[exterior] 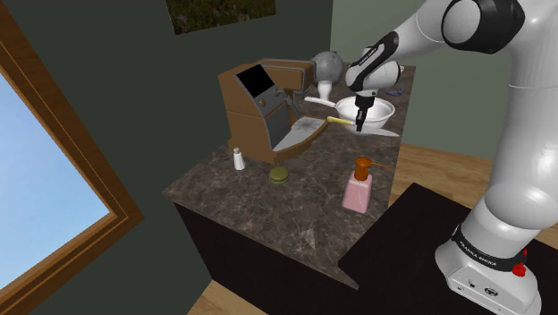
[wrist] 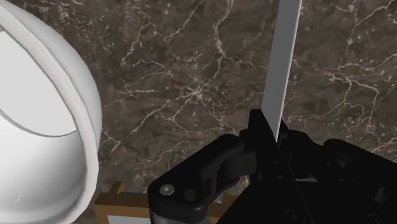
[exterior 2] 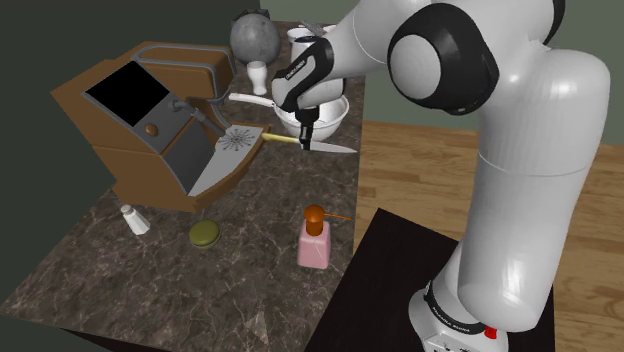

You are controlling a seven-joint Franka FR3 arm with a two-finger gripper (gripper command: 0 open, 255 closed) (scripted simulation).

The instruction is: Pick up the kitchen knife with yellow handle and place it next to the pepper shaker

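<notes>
nearest the camera sits the black box stand (exterior: 402, 255), on a floor (exterior: 431, 161) of warm wooden boards. the table (exterior: 295, 219) is a slab of dark brown marble with pale veins and a dark front.

everything is placed by the brown coffee machine (exterior: 255, 112), a boxy shape with a black screen and a grey tray. well on the stand's side of it stands a pink square soap bottle (exterior: 359, 192) with an orange pump. nearer the machine lies a flat olive-green disc (exterior: 279, 175), and just beside its near corner stands a small white shaker (exterior: 239, 159).

past the tray end of the machine the black claw (exterior: 360, 123) points down, its fingers closed on the knife (exterior: 339, 120) where the yellow handle meets the pale, flat, tapering blade. the handle points back toward the machine's tray. whether the knife is off the marble cannot be told. just beyond it sits a smooth round white bowl (exterior: 383, 112).

behind the machine a mottled grey ball (exterior: 327, 66) rests on a white foot.

the walls are dull grey-green, with a wood-framed window (exterior: 45, 179) showing blue sky and a dark picture (exterior: 224, 11) hung high.
</notes>
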